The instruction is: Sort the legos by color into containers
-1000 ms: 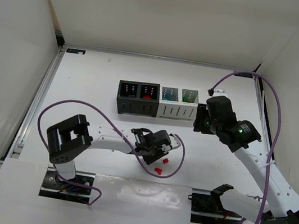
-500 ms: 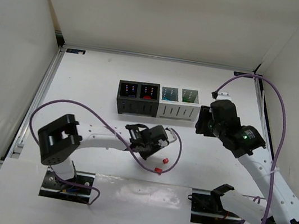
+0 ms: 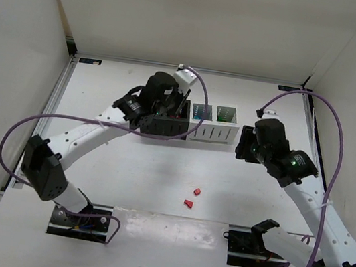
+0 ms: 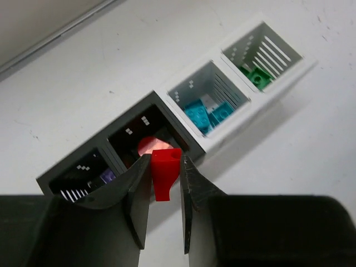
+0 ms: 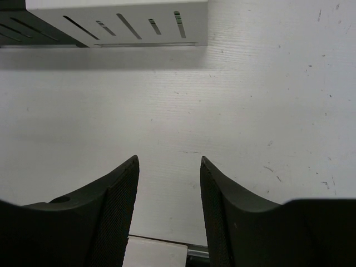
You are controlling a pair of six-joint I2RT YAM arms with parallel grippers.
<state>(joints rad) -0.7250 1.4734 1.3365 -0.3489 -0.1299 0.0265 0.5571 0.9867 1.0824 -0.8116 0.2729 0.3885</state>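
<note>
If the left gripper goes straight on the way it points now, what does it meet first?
Probably the open black plastic bin with red pieces inside, just beyond the small red plastic brick held by the left gripper. Depth is unclear, so its near rim may come first.

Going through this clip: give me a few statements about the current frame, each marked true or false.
1. The left gripper is shut on a red lego. True.
2. The right gripper holds a green lego. False: it is open and empty.
3. Two loose red legos lie on the table. True.
4. The teal legos are in a black bin. False: they are in a white bin.
5. The held lego hangs over the black bin that has red inside. True.
</note>
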